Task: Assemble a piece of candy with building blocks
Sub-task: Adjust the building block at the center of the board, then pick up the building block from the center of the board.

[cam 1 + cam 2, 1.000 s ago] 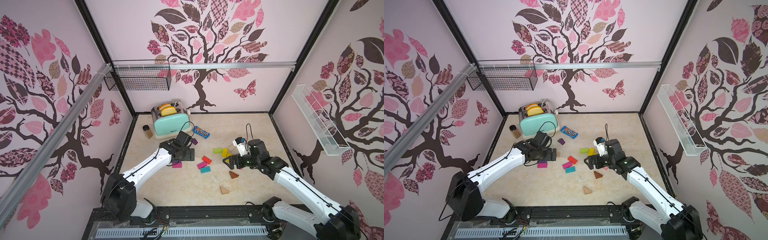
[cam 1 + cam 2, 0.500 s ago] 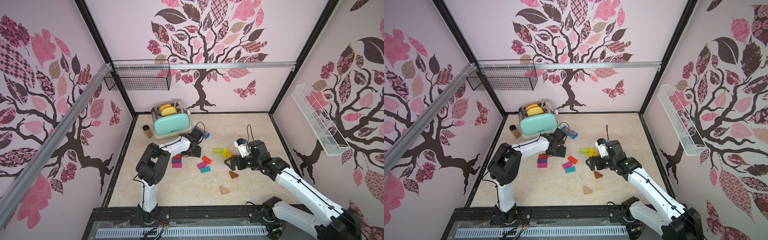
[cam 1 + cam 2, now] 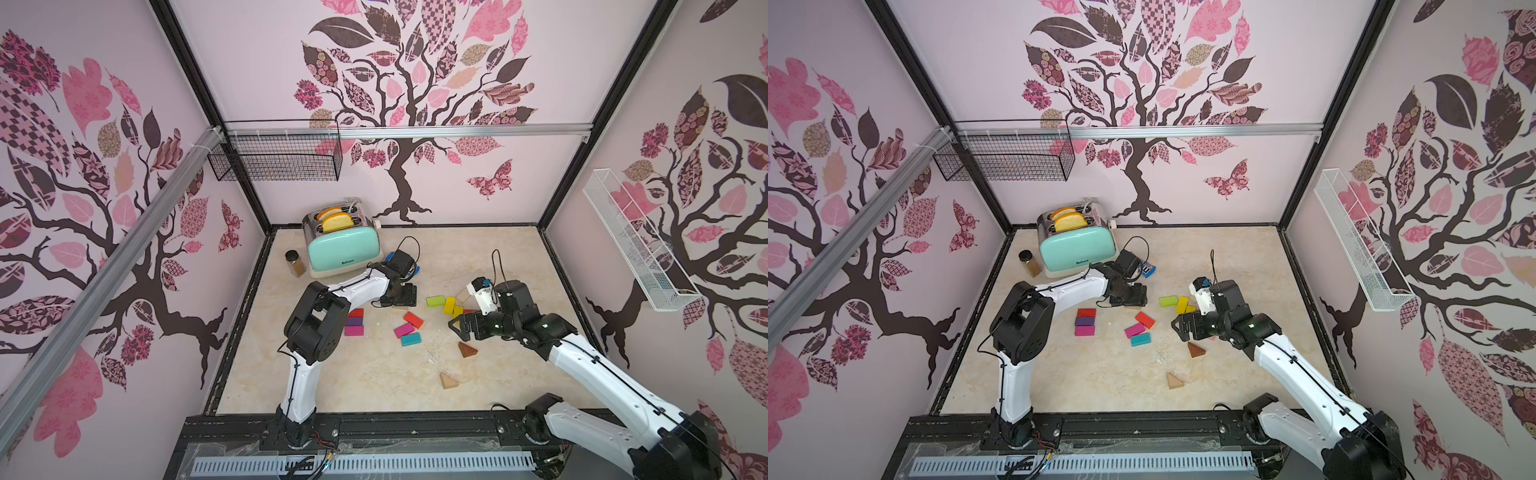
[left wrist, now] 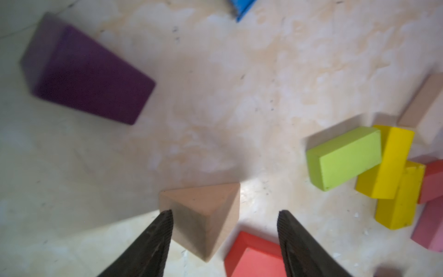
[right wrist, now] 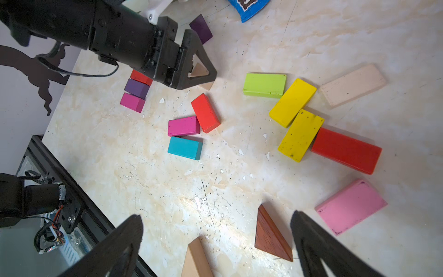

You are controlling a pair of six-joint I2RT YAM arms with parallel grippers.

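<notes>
The building blocks lie scattered on the tabletop. My left gripper [image 3: 405, 296] [image 4: 224, 215] is open, low over a tan triangle [image 4: 203, 215]; one finger touches it and the other stands apart beside a red block [image 4: 254, 259]. A purple block [image 4: 88, 79] lies further off. Red, purple and magenta blocks [image 3: 354, 322] sit in a row near the left arm. My right gripper [image 3: 463, 326] [image 5: 217, 215] hangs open over a brown triangle [image 5: 271, 237] and another tan triangle [image 5: 196, 259]. Green [image 5: 265, 85], yellow [image 5: 292, 103], red [image 5: 346, 150] and pink [image 5: 351, 206] blocks lie nearby.
A teal toaster [image 3: 340, 249] and a brown jar [image 3: 293, 263] stand at the back left. A blue candy packet [image 3: 1147, 269] lies behind the left wrist. A black wire basket [image 3: 276, 156] and a white wire rack [image 3: 636, 241] hang on the walls.
My left gripper has moved right, away from the red, purple and magenta row, to the tan triangle, and its jaws have narrowed. The right arm has barely shifted.
</notes>
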